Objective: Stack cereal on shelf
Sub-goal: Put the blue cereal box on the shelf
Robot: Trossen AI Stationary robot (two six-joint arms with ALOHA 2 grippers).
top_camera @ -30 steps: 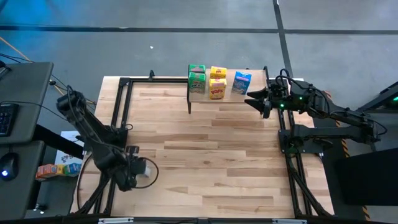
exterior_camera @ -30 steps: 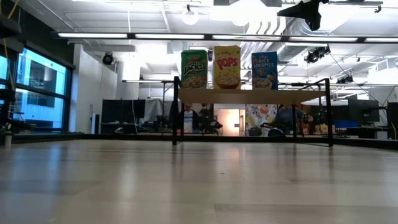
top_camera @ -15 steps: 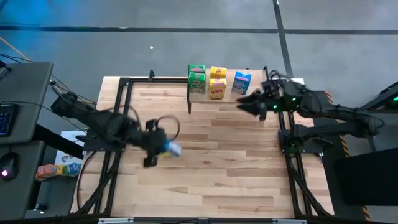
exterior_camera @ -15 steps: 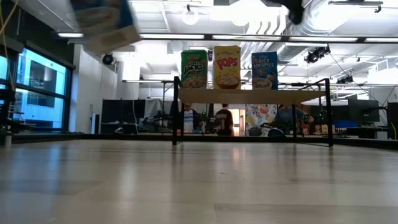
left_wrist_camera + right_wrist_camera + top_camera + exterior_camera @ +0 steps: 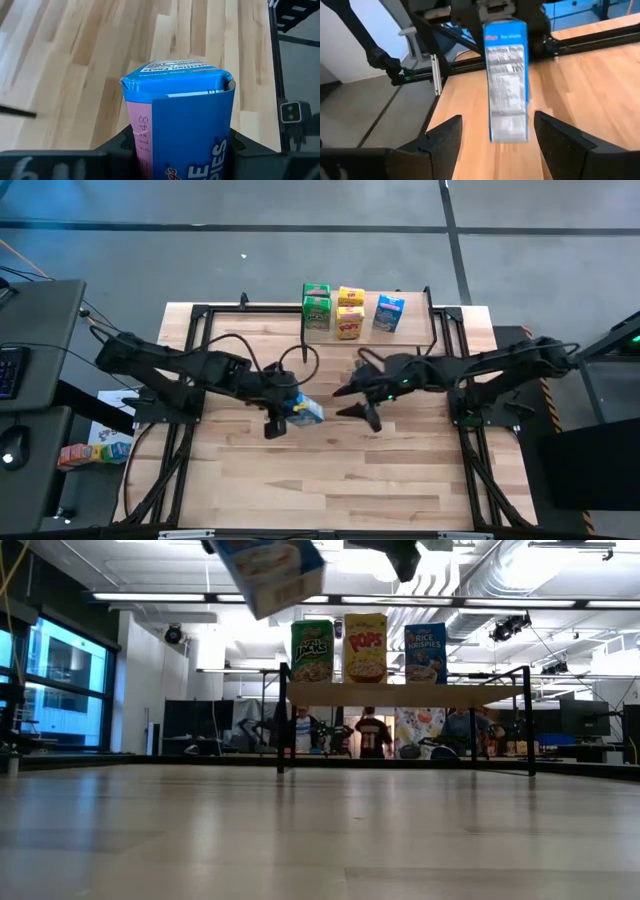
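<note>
We find the shelf [image 5: 350,332] standing at the far edge of the table [image 5: 330,470], already carrying two green cereal boxes [image 5: 316,307], two yellow cereal boxes [image 5: 350,314] and a blue cereal box [image 5: 388,312], all upright, the green and yellow ones one behind the other. A further blue box [image 5: 303,411] is held aloft over the middle of the table, clamped between the fingers of the left tool [image 5: 284,408]. The right tool [image 5: 358,400] hangs just beside it, fingers part open and pointing at the box without touching it and holding nothing. We judge the task well advanced: five boxes are placed, and this sixth appears to be at a handover, with its placement on the shelf not yet done.
</note>
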